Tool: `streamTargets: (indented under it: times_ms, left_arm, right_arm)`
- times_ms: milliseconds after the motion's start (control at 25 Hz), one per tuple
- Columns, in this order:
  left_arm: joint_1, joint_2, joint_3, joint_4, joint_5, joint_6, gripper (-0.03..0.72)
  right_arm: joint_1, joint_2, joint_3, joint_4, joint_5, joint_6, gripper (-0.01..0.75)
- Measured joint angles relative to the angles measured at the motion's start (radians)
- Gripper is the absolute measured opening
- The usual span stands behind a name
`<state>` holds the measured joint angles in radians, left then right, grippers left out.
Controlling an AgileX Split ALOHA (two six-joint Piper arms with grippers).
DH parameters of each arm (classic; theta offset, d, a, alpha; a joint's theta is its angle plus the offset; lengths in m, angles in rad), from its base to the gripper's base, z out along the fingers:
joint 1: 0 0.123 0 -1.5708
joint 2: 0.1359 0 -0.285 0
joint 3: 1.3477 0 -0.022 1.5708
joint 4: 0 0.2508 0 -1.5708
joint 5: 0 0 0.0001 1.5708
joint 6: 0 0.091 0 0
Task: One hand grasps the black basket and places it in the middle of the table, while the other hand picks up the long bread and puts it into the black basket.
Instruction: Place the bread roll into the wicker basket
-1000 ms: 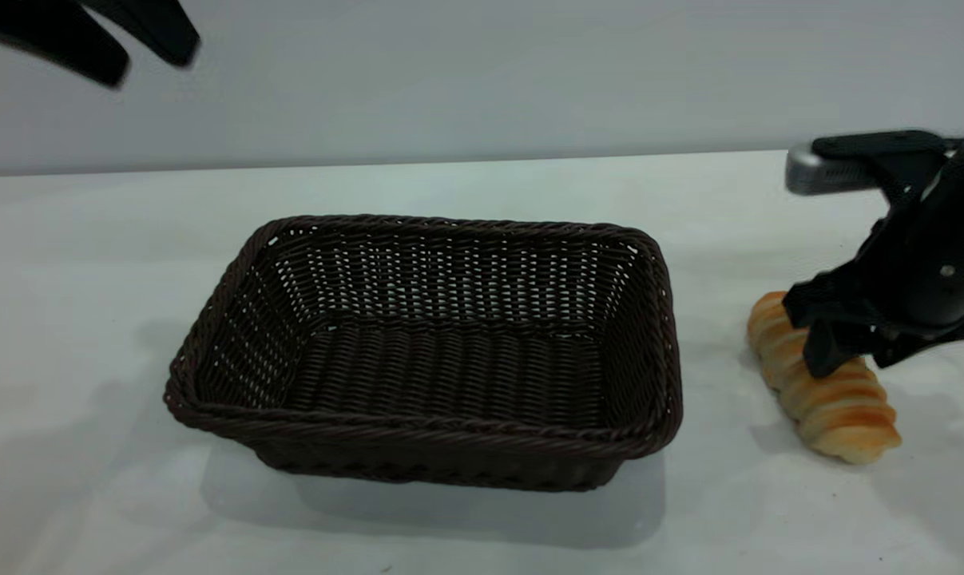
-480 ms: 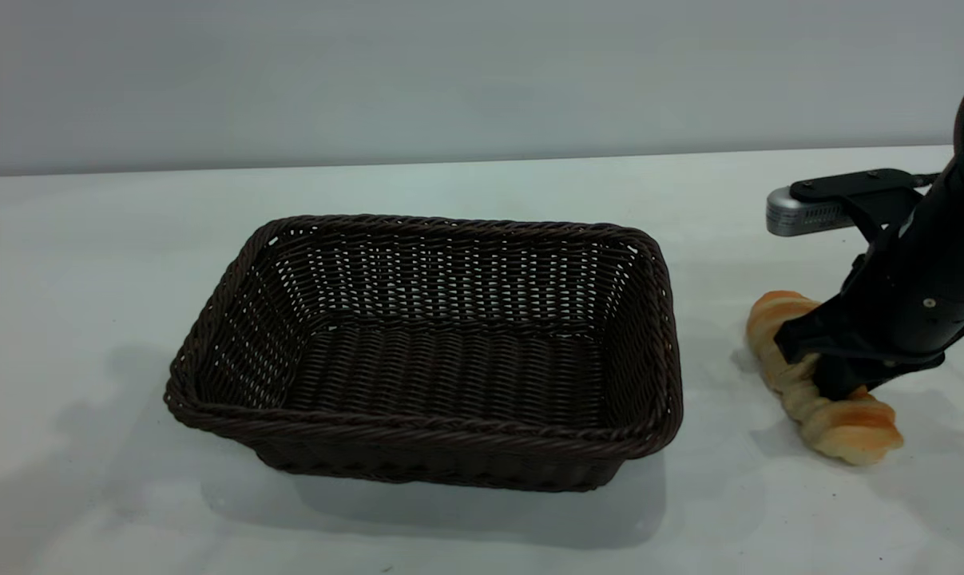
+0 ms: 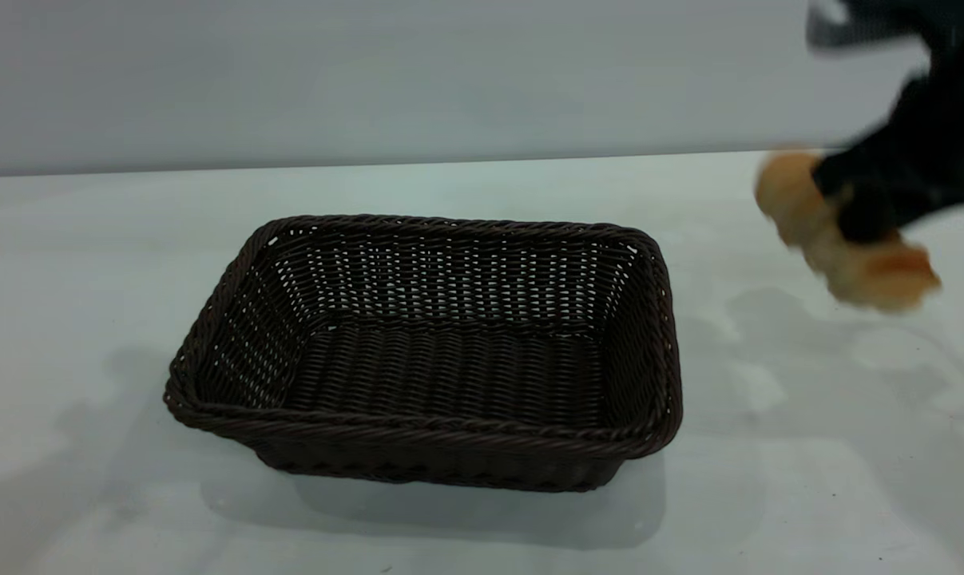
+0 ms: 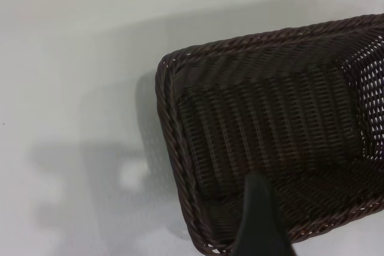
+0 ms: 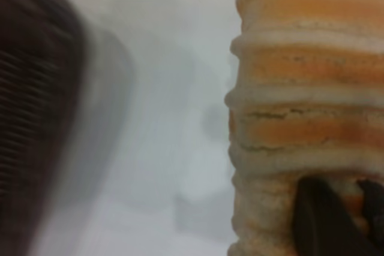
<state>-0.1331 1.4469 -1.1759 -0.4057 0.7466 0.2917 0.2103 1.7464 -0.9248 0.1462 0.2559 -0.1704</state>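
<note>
White and matte, the wide table (image 3: 466, 188) runs back to a plain grey wall (image 3: 370, 72) and carries soft shadows on both sides. Near its middle rests the black basket (image 3: 426, 351), a large rectangular piece of dark brown-black woven wicker with a braided rim and sloping open-weave sides; it sits flat on the tabletop with nothing inside it. The left wrist view looks down on one corner of that basket (image 4: 270, 142), with the white surface (image 4: 72, 88) beside it. One dark finger (image 4: 259, 220) of the left gripper rises into that view over the basket's rim; its partner is out of sight, though that gripper is spread wide, and the exterior view does not show the left arm at all.

At the far right of the exterior view, well apart from the basket and clear of the tabletop, the black right gripper (image 3: 869, 216) is clamped on the long bread (image 3: 845, 239), an elongated golden-orange loaf crossed by pale cream ridges. The loaf hangs tilted in the air, one end higher than the other, with its shadow on the table below. The right wrist view shows the ridged loaf (image 5: 312, 112) close up, a dark fingertip (image 5: 324, 223) pressed against it, and a blurred dark edge of the basket (image 5: 30, 118) off to the side.
</note>
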Motion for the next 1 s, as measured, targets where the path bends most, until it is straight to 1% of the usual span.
streamTargets:
  times_ms: [120,280,400,520,680,840,920,1000]
  left_arm:
    - [0.0,0.0,0.0,0.0,0.0,0.0,0.571]
    - [0.0,0.0,0.0,0.0,0.0,0.0,0.571]
    - [0.0,0.0,0.0,0.0,0.0,0.0,0.571]
    - [0.0,0.0,0.0,0.0,0.0,0.0,0.571]
    - [0.0,0.0,0.0,-0.001,0.0,0.0,0.571]
    - [0.0,0.0,0.0,-0.008,0.0,0.0,0.571]
    - [0.0,0.0,0.0,-0.009,0.0,0.0,0.571]
    - [0.0,0.0,0.0,-0.009,0.0,0.0,0.571]
  right_arm:
    - [0.086,-0.067,0.0,0.023,0.002,0.0,0.041]
    - [0.215,-0.076,0.0,0.039,-0.012,0.0,0.041]
    - [0.311,-0.061,0.001,0.043,-0.069,-0.002,0.041]
    - [0.379,-0.033,0.001,0.046,-0.152,-0.002,0.041]
    - [0.436,0.014,0.001,0.048,-0.236,-0.002,0.043]
    - [0.449,0.068,0.001,0.048,-0.274,-0.002,0.072]
    - [0.449,0.086,0.001,0.048,-0.278,-0.002,0.118]
    - [0.449,0.088,0.001,0.048,-0.287,-0.002,0.201]
